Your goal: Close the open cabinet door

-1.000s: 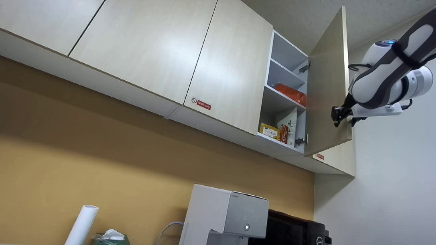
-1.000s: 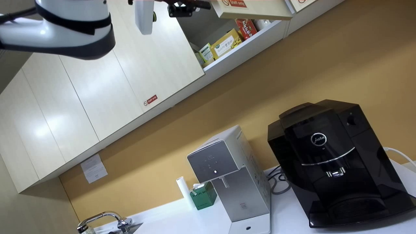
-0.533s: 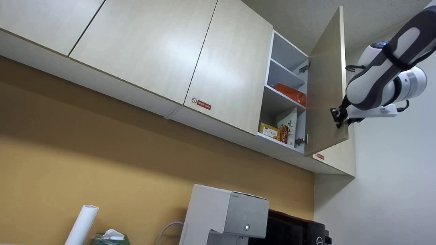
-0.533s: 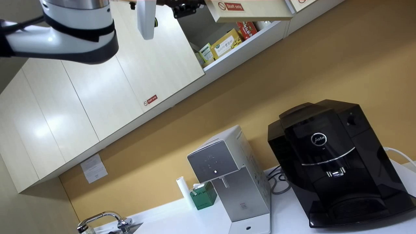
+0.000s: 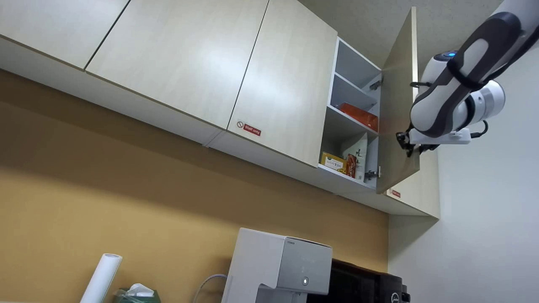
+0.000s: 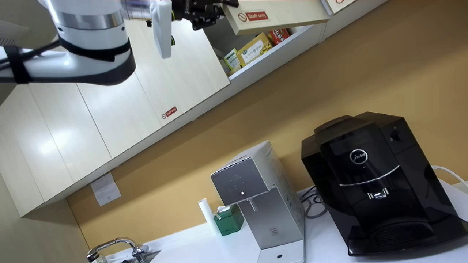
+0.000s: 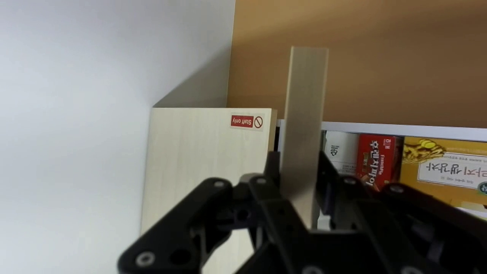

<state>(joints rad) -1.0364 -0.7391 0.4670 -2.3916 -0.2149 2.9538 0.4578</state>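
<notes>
Cabinet door [image 5: 398,105], a tall, narrow, flat panel of pale beige wood grain, stands open at two o'clock in an exterior view, its outer face turned out of sight. Its long axis runs upright, twelve to six, and from the metal hinges [image 5: 371,174] its free edge points toward two o'clock. In an exterior view with its red-and-white "Staff only" label [image 6: 253,16] showing, the frame's top cuts off all but its lower end, which points toward six o'clock. The wrist view gives little more than its narrow edge, blurring behind the black two-fingered gripper [image 7: 299,163].

The gripper is clamped on the door's free edge, one finger against each face; the fingertips are dark and hard to make out. The white-and-dark-grey arm [image 5: 433,111] extends from two o'clock, cut off by the frame.

At nine o'clock from the door, the white-lined cabinet [image 5: 351,61] shows an orange-red object [image 5: 359,116] on a white shelf [image 5: 351,119], too unclear to name. Below stand a yellow cardboard box [image 7: 445,171] and a red cardboard box [image 7: 374,160], the red one partly hidden by the gripper. Farther off at six o'clock is a white-and-grey water dispenser [image 6: 268,215]; at five, a black coffee machine [image 6: 380,175].
</notes>
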